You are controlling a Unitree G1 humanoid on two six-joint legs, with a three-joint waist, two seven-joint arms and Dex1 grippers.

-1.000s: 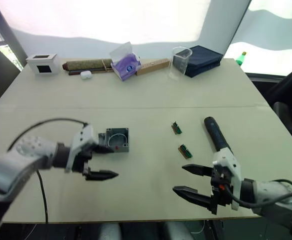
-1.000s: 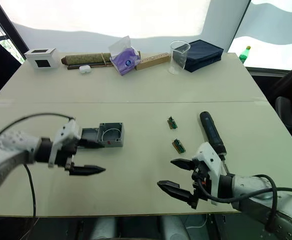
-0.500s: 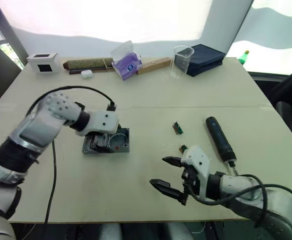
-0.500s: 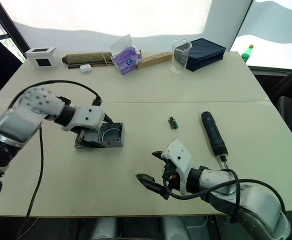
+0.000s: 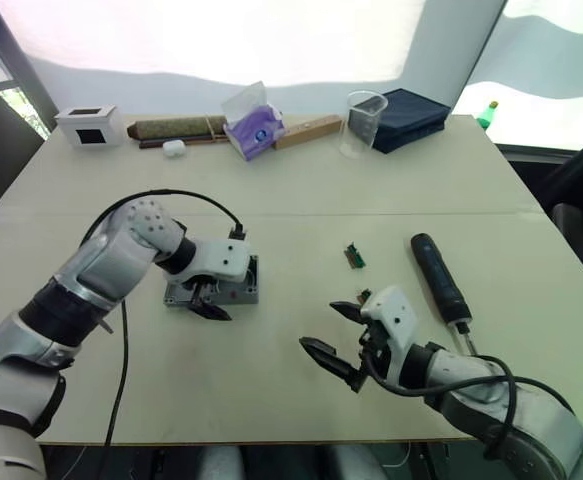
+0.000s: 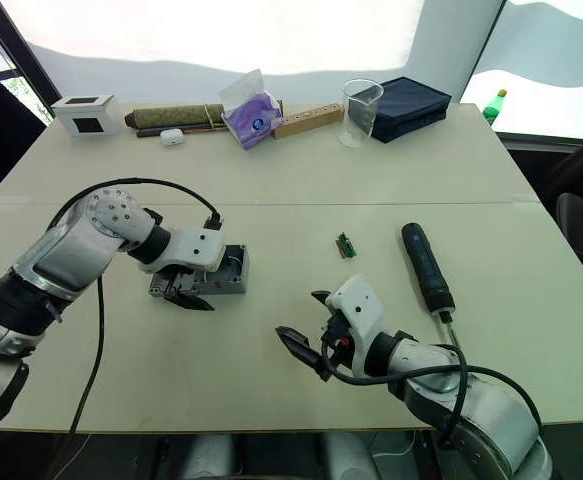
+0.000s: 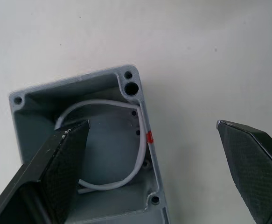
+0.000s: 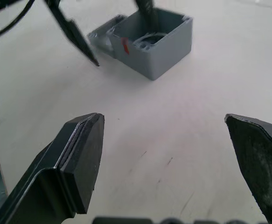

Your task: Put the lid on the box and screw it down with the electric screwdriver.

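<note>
Box (image 5: pixel 233 283) open on the table, left of centre, white ring and red mark showing in the left wrist view; lid (image 6: pixel 168 281) flat against its left side, mostly under the left arm. Not yet covered, not yet screwed.

Since a second ago: left gripper (image 5: pixel 209 298) came down and across from beside the box to sit right over the box, one finger (image 7: pixel 56 163) now dipped inside the cavity, the other well outside the red-marked wall. Spread wide, gripping nothing. Looks like a reach straddling that wall, probably to steady or shift the box before lidding; nearer the box than the lid.

Right gripper (image 5: pixel 339 338) slid inward from the near right edge toward the table's middle, away from the screwdriver (image 5: pixel 437 277), which lies untouched on the right, bit toward the robot. Also wide apart and empty, pointed at the box from a distance.

Left forearm angled in from the left, wrist bent down; right forearm low, reaching leftward.
</note>
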